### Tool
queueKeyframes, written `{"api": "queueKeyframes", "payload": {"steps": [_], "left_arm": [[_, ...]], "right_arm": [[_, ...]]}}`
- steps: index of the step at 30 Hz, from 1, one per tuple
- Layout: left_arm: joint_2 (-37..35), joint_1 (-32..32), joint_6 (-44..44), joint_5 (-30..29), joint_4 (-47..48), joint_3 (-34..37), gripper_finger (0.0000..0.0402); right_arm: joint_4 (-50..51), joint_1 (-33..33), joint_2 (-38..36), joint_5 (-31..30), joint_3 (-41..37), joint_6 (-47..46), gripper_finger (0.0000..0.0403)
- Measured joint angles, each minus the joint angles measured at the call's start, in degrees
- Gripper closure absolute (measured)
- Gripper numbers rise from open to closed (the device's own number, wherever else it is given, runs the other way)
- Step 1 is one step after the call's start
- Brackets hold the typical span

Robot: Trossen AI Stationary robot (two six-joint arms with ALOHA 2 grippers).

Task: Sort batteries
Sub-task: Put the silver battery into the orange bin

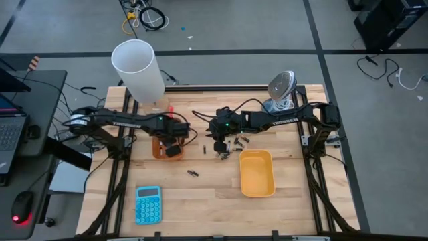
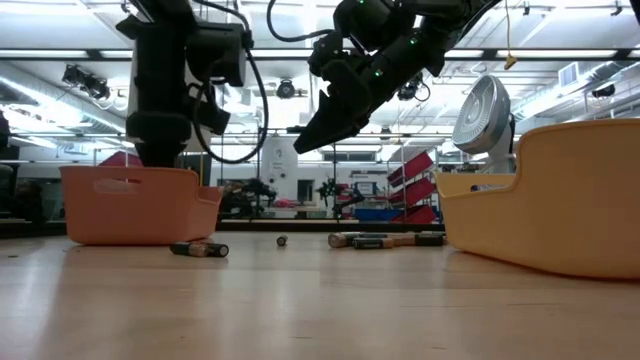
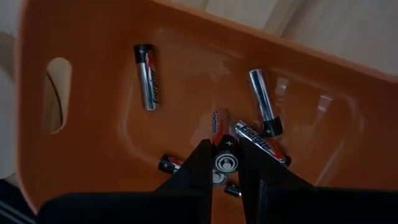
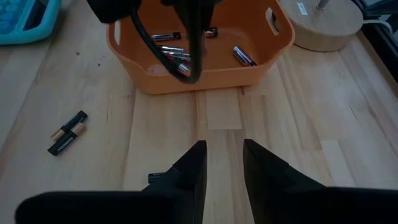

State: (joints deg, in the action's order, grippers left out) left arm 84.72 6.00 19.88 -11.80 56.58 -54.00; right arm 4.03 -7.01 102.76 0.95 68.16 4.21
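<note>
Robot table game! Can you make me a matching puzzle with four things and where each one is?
Things:
1. calculator
2. yellow tray
3. left gripper
4. right gripper

Places or states:
A. shut on a battery over the orange tray
B. open above bare table wood
C. table's near edge, left side
D. empty, on the right half of the table

Pairs: 1-C, 2-D, 3-A, 4-B
</note>
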Motion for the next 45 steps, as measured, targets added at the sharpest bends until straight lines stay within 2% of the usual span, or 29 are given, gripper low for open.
{"api": "queueKeyframes", "payload": {"steps": [18, 35, 45], "left_arm": [[2.3, 0.0, -0.3, 0.8, -0.2, 0.0, 0.0355], [2.3, 0.0, 0.0, -0.9, -1.2, 0.0, 0.0303], [2.3, 0.0, -0.2, -1.8, -1.5, -0.3, 0.0298]], "right_arm": [[0.0, 0.0, 0.0, 0.0, 0.0, -0.2, 0.0313], [0.0, 0.0, 0.0, 0.0, 0.0, -0.2, 0.0313], [0.0, 0.0, 0.0, 0.0, 0.0, -0.2, 0.0313]]}}
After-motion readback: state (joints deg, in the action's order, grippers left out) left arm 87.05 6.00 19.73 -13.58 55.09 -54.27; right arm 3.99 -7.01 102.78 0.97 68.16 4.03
